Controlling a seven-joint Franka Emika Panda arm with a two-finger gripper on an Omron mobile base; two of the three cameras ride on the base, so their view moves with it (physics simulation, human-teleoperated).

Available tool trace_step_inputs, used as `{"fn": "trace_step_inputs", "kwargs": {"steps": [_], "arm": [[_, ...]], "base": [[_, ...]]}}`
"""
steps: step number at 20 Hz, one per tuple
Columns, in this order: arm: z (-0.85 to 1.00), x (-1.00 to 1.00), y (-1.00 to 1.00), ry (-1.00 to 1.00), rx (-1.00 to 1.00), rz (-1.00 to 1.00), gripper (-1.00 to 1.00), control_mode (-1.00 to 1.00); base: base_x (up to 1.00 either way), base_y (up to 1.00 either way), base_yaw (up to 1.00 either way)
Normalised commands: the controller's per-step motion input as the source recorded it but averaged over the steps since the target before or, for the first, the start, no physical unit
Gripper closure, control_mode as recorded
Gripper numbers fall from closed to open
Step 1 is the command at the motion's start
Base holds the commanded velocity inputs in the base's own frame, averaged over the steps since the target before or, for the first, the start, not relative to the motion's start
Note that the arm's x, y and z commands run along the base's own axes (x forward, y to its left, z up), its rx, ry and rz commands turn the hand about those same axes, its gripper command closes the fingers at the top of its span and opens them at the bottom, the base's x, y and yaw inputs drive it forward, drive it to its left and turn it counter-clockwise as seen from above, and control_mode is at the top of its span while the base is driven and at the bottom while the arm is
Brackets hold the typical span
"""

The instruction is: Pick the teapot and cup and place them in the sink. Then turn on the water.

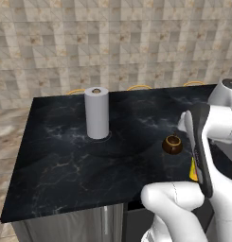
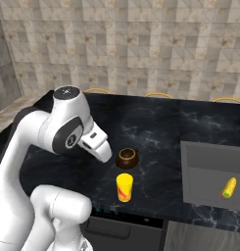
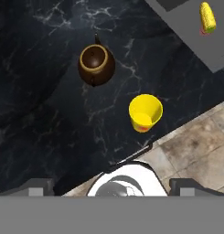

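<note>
Even soft light, faint shadows, sharp rendered frames

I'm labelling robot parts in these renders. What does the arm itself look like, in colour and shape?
The arm is built of glossy white, rounded shells joined by dark grey bands at the joints, with a small round grey marking on the side of one joint. In the left base view a long dark strip runs down one white link. No cables show. The gripper ends in two small dark grey, blocky tips.

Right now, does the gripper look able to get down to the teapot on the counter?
Probably yes. The open gripper hangs above the counter, looking down on the teapot. Nothing lies over the teapot, and the cup stands apart to one side, so the way down looks free.
</note>
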Motion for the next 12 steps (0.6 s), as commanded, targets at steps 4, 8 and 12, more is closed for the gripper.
{"fn": "trace_step_inputs", "kwargs": {"steps": [4,8,12], "arm": [[-0.05,0.00,0.00,0.00,0.08,-0.26,-1.00,-1.00],[-0.01,0.00,0.00,0.00,0.12,-0.21,-1.00,-1.00],[0.00,0.04,0.00,0.06,0.12,-0.09,-1.00,-1.00]], "base": [[0.00,0.00,0.00],[0.00,0.00,0.00],[0.00,0.00,0.00]]}}
